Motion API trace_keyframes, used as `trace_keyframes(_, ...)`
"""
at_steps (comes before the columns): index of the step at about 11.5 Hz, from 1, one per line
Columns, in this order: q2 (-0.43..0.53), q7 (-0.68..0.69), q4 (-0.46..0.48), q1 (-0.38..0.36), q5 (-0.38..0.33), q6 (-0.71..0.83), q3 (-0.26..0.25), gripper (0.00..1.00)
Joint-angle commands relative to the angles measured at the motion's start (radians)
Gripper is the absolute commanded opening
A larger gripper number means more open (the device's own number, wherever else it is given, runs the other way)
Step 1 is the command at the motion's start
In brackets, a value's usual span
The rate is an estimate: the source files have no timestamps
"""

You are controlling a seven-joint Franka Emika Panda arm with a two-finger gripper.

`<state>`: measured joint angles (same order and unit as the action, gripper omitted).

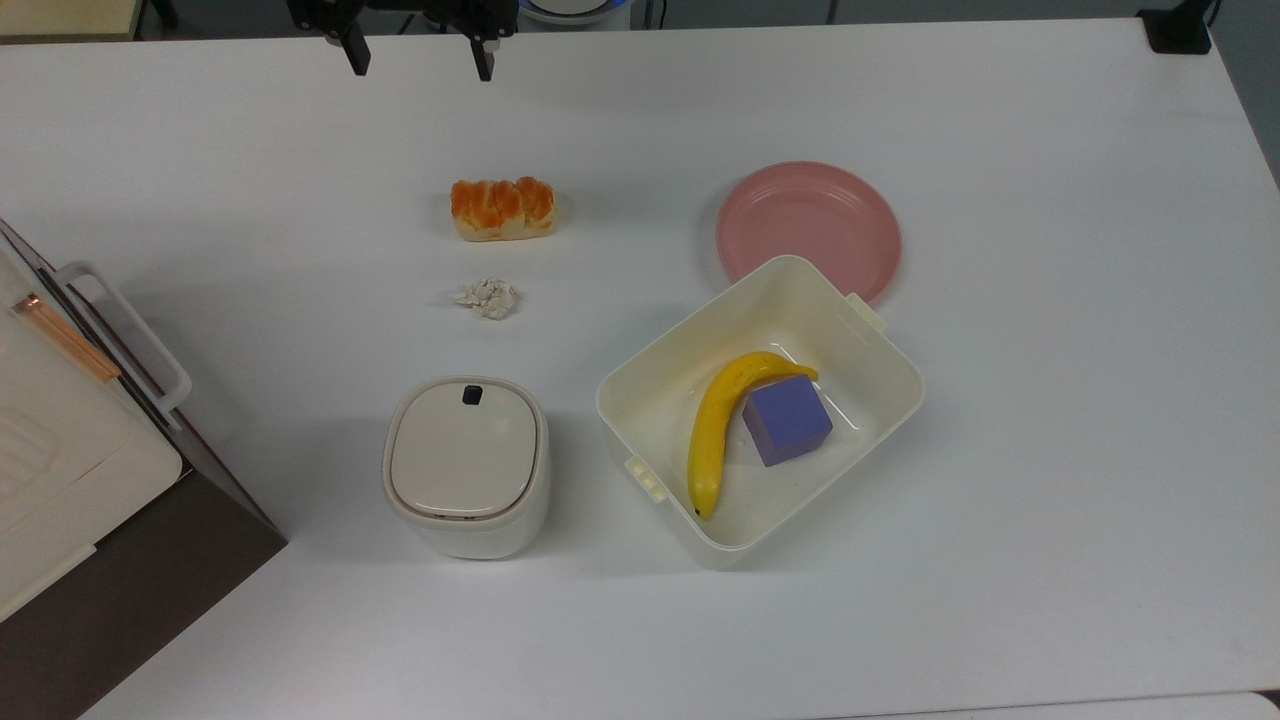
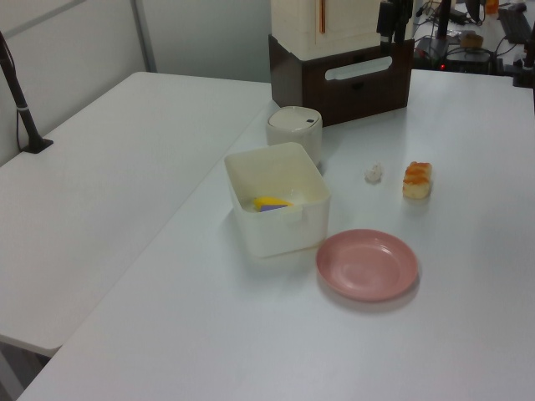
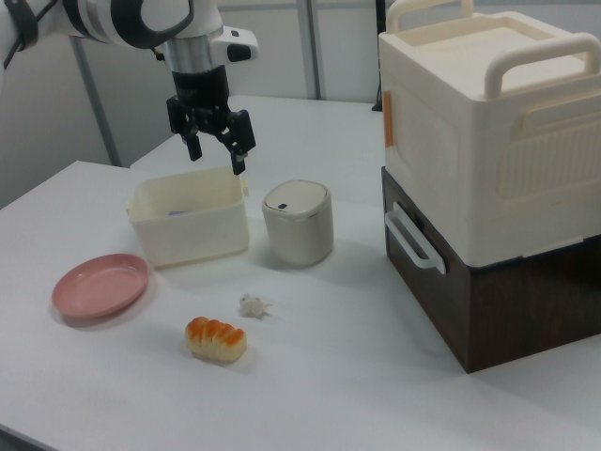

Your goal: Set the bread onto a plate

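The bread (image 1: 502,208) lies on the white table, an oblong loaf with a glossy orange-brown top; it also shows in the left view (image 2: 417,180) and the right view (image 3: 216,339). The pink round plate (image 1: 808,225) sits bare to the top view's right of it, partly tucked behind the cream tub; I also see the plate (image 2: 367,265) (image 3: 100,285) in the side views. My gripper (image 1: 418,62) hangs open and empty near the top view's upper edge, beyond and slightly left of the bread. In the right view the gripper (image 3: 215,154) is high above the table.
A cream tub (image 1: 880,350) holds a banana (image 1: 715,430) and a purple cube (image 1: 787,420). A crumpled paper ball (image 1: 487,297) lies just in front of the bread. A lidded white bin (image 1: 467,465) stands nearer. A dark cabinet with a cream box (image 3: 488,188) fills the top view's left.
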<state>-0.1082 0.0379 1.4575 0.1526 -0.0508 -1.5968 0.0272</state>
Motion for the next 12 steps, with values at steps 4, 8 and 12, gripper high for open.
trace_keyframes(4,0.018,0.077,0.015,-0.007,0.012,0.006,-0.006,1.00)
trace_keyframes(8,0.024,0.080,0.018,-0.004,0.014,0.011,-0.004,1.00)
trace_keyframes(12,0.028,0.086,0.020,-0.002,0.016,0.009,-0.006,1.00)
